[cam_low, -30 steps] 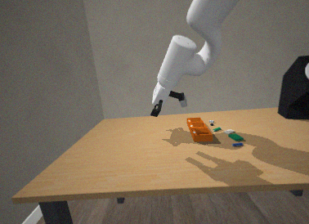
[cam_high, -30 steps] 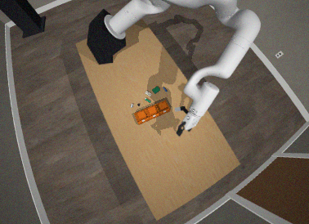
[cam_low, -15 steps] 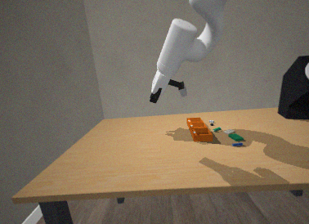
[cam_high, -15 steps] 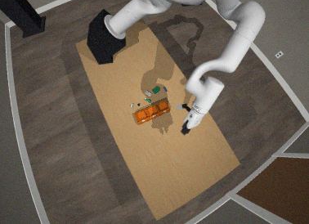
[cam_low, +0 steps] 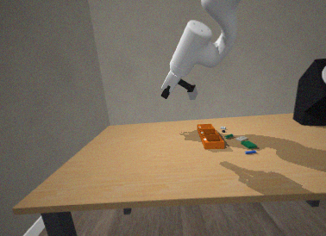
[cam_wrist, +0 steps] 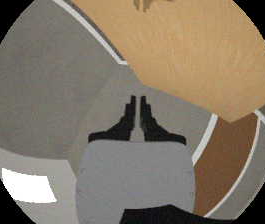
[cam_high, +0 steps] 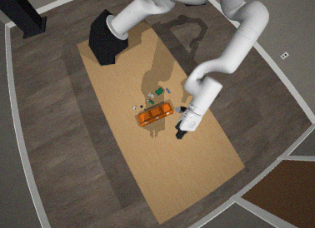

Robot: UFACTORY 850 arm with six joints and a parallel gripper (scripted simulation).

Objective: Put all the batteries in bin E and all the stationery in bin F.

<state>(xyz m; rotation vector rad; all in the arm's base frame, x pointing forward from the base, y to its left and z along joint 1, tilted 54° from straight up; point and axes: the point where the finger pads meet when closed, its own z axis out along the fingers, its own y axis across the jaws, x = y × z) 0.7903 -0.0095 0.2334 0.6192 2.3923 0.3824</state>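
Note:
My gripper [cam_high: 180, 135] [cam_low: 166, 94] [cam_wrist: 138, 102] is shut and empty, high above the table, off to one side of the bins. An orange three-part bin block [cam_high: 152, 121] [cam_low: 215, 146] stands on the table; its small white marks are unreadable. Beside it lie a blue piece [cam_high: 168, 91] [cam_low: 250, 152], a larger green block [cam_high: 159, 91] [cam_low: 248, 145], a pale grey piece [cam_high: 151, 95] [cam_low: 241, 139], a small green piece [cam_high: 151, 101] [cam_low: 228, 136], a small dark piece [cam_high: 142, 106] [cam_low: 223, 131] and a small white piece [cam_high: 134, 107] [cam_low: 222, 127]. I cannot tell what kinds they are, nor what the bins hold.
The wooden table [cam_high: 167, 179] [cam_low: 129, 177] [cam_wrist: 193, 45] carries the bins and pieces. The arm's black base [cam_high: 106, 43] [cam_low: 311, 99] stands at one end. Shadows of the arm fall across the pieces and the bins.

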